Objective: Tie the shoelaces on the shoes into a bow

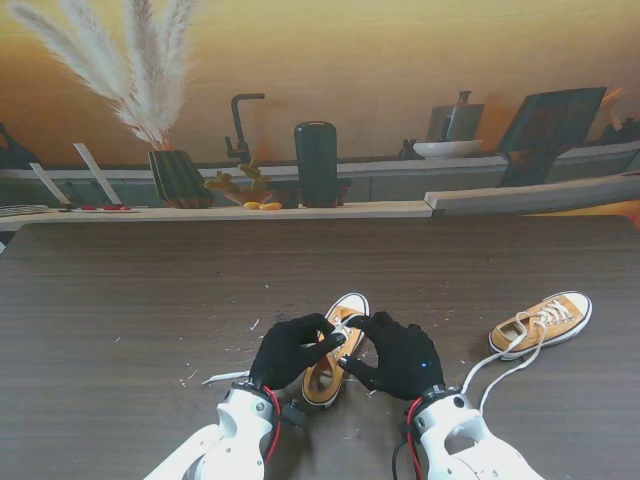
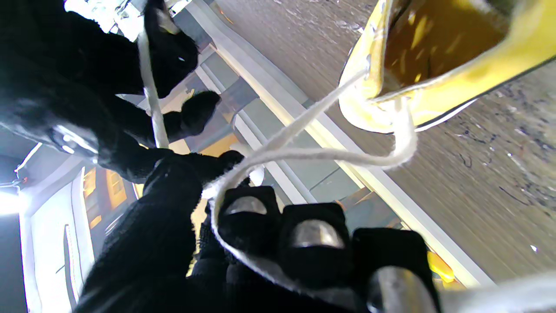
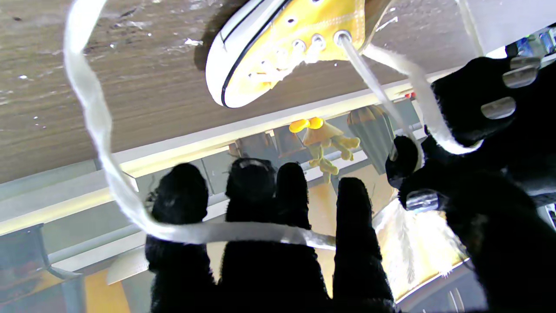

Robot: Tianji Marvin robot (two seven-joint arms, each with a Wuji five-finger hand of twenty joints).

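Both gloved hands meet over the yellow shoe (image 1: pixel 330 365) near me — the left hand (image 1: pixel 290 350) pinches its white lace (image 2: pixel 304 152), fingers curled; the right hand (image 1: pixel 400 355) (fingers half-curled) has lace draped across them. A second shoe (image 1: pixel 545 322) lies at three o'clock.
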